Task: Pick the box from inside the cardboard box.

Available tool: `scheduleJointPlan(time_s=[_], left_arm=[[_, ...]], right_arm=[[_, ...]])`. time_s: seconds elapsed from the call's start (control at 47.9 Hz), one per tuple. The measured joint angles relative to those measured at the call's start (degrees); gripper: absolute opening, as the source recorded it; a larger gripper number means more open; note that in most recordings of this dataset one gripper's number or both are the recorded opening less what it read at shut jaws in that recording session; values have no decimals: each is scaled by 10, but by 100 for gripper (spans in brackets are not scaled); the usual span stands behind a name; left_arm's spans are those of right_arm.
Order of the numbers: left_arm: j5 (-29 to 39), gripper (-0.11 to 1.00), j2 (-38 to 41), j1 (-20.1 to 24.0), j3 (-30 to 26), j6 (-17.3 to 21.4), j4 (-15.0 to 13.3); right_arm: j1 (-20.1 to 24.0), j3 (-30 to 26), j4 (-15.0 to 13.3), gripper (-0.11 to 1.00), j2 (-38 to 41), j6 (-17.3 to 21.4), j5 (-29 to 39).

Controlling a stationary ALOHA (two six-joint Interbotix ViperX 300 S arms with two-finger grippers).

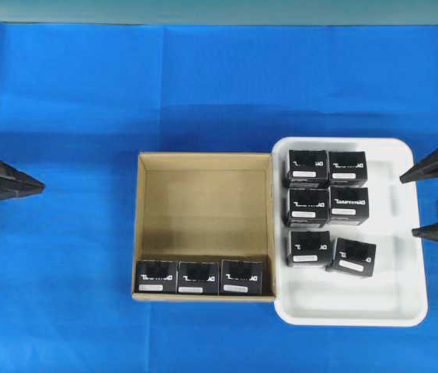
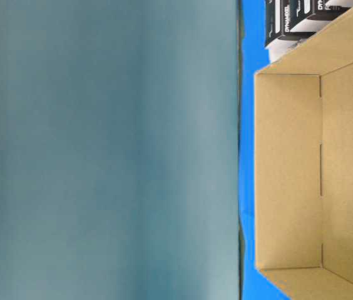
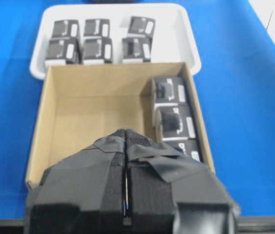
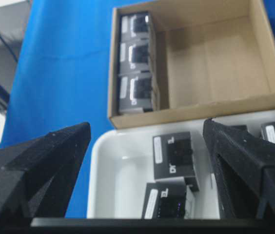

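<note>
The brown cardboard box (image 1: 203,206) sits mid-table. Three black boxes (image 1: 198,277) stand in a row along its near wall, white labels up; the rest of its floor is bare. In the left wrist view the row (image 3: 173,122) runs down the carton's right side, and in the right wrist view (image 4: 135,58) down its left. My left gripper (image 1: 39,186) is shut and empty at the left edge, well clear of the carton (image 3: 45,122). My right gripper (image 1: 408,206) is open, with nothing between its fingers (image 4: 54,156), at the tray's right rim.
A white plastic tray (image 1: 351,299) touches the carton's right wall and holds several more black boxes (image 1: 328,186); one (image 1: 352,256) lies askew. Its near part is bare. Blue cloth (image 1: 64,295) covers the table all round.
</note>
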Motion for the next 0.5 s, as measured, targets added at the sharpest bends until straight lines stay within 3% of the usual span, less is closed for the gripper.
scheduleJointPlan(time_s=[0.501], left_arm=[[-12, -6, 0, -1, 0, -1, 0]], right_arm=[[0, 7, 0, 96, -24, 0, 16]])
